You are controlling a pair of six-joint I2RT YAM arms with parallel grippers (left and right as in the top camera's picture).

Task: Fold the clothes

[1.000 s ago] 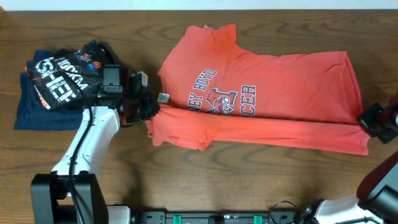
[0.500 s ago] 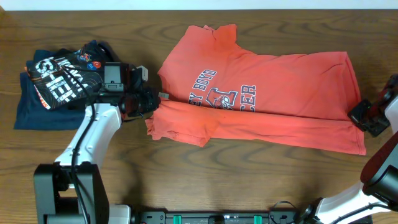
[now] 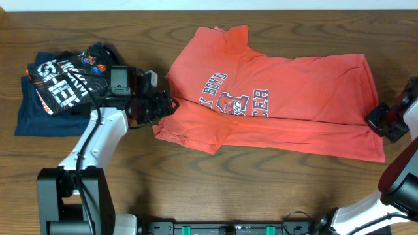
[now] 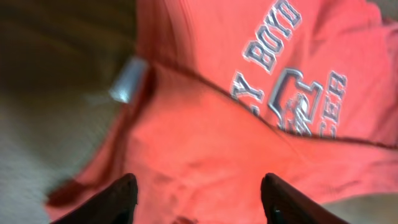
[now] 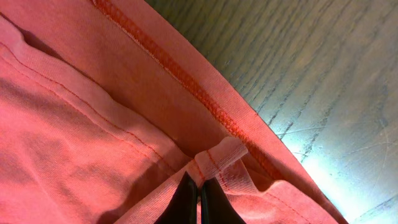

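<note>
From above, the shirt (image 3: 274,98) lies flat mid-table with its near edge folded over. The left gripper (image 3: 162,104) is at its sleeve end, the right gripper (image 3: 381,121) at the far hem, and the navy pile (image 3: 55,91) is close by on the left. In the left wrist view, the fingers (image 4: 118,202) stand wide apart over the cloth, holding nothing. In the right wrist view, the tips are clamped on a thin tuck of hem (image 5: 219,163). If you lift that side alone, the fold will likely skew or the tuck slip free.

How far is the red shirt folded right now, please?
Partly folded: the shirt has its near edge doubled over; the rest lies spread flat.
</note>
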